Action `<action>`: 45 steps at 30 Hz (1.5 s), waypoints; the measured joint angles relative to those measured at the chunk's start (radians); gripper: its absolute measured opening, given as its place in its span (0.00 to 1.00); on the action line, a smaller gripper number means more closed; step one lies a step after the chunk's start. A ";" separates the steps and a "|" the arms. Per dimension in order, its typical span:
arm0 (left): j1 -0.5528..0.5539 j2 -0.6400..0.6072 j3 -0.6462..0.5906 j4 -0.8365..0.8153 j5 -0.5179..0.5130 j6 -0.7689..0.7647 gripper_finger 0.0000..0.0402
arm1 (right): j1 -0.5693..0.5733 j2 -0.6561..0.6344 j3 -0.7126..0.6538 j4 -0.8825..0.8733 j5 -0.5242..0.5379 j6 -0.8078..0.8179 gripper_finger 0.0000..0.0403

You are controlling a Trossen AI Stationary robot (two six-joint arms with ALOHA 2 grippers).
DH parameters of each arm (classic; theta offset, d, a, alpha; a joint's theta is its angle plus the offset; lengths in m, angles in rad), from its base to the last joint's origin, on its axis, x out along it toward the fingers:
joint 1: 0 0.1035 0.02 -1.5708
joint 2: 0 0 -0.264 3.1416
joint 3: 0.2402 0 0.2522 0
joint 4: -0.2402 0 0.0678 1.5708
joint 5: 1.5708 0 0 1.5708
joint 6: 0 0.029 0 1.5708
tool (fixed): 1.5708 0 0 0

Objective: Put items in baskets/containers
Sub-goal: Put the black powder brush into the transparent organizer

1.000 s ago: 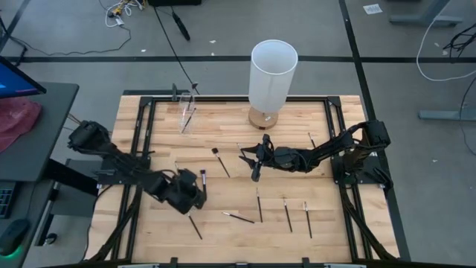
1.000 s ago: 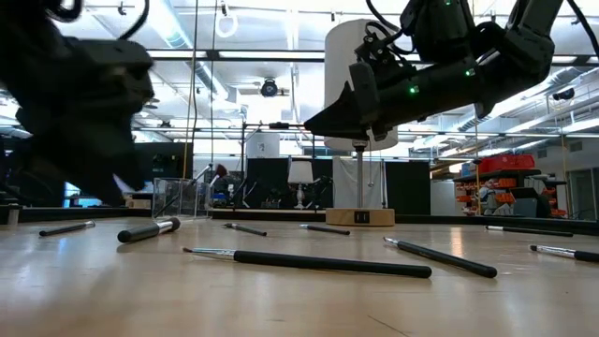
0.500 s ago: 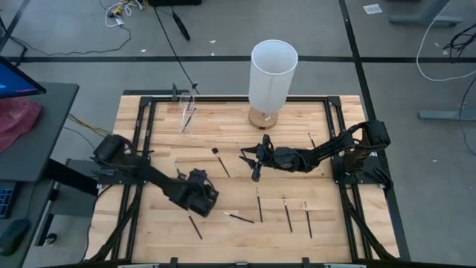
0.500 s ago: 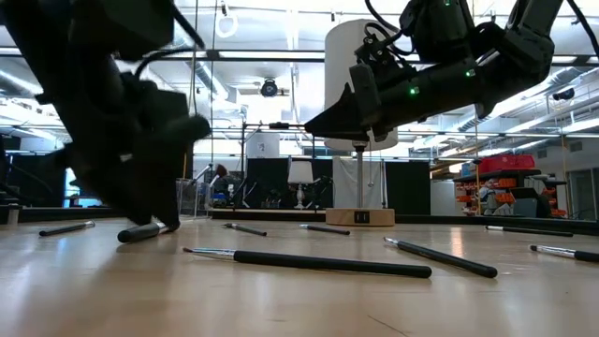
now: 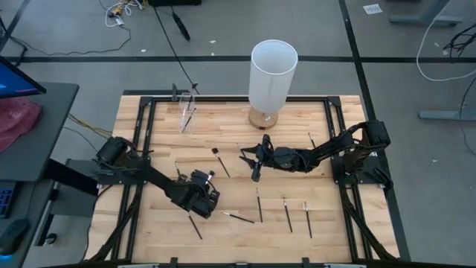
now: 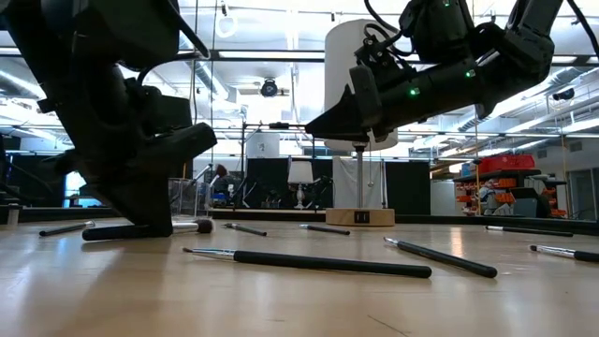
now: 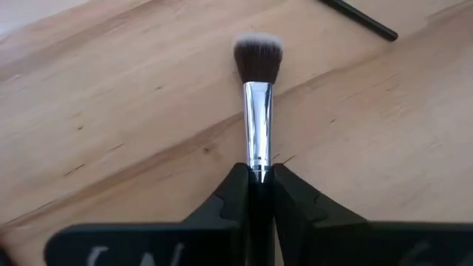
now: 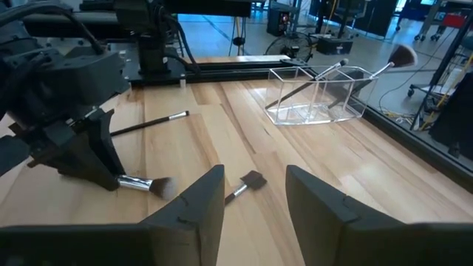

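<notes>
Gripping a brush (image 7: 257, 111) by its handle, the left gripper (image 5: 202, 187) sits low at the table (image 5: 349, 223), left of centre; its fingers (image 7: 222, 203) are closed on either side of the shaft, just behind the silver ferrule. In the low view this brush (image 6: 140, 229) lies flat on the wood, its tuft pointing toward table centre. Behind it, at the far left edge, stands the clear container (image 5: 186, 113), with brushes leaning inside; in the right wrist view the container (image 8: 318, 96) shows two brushes angled out over its rim. A flat-headed brush (image 5: 219, 160) lies between the container and the grippers. Right of centre, the right gripper (image 5: 256, 165) hangs above the table, its fingers (image 8: 196, 214) spread apart and holding nothing. A white lamp (image 5: 271, 78) stands at the far edge behind it. Loose brushes lie along the near side: one (image 5: 239, 217) just right of the left gripper, then three roughly parallel ones (image 5: 259, 205), (image 5: 287, 214), (image 5: 308, 219) further right.
</notes>
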 joint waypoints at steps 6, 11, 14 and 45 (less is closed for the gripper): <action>-0.005 -0.015 -0.016 0.014 0.001 0.012 0.10 | 0.019 -0.013 0.000 -0.030 0.000 -0.015 0.37; -0.009 -0.054 -0.022 0.033 -0.047 0.087 0.10 | 0.048 -0.062 0.000 -0.125 -0.057 -0.026 0.37; 0.014 -0.068 -0.023 0.074 -0.054 0.190 0.10 | 0.058 -0.081 0.000 -0.160 -0.209 -0.025 0.37; 0.070 -0.187 -0.019 0.786 -0.342 1.221 0.10 | 0.094 0.102 -0.119 0.523 -0.208 0.210 0.50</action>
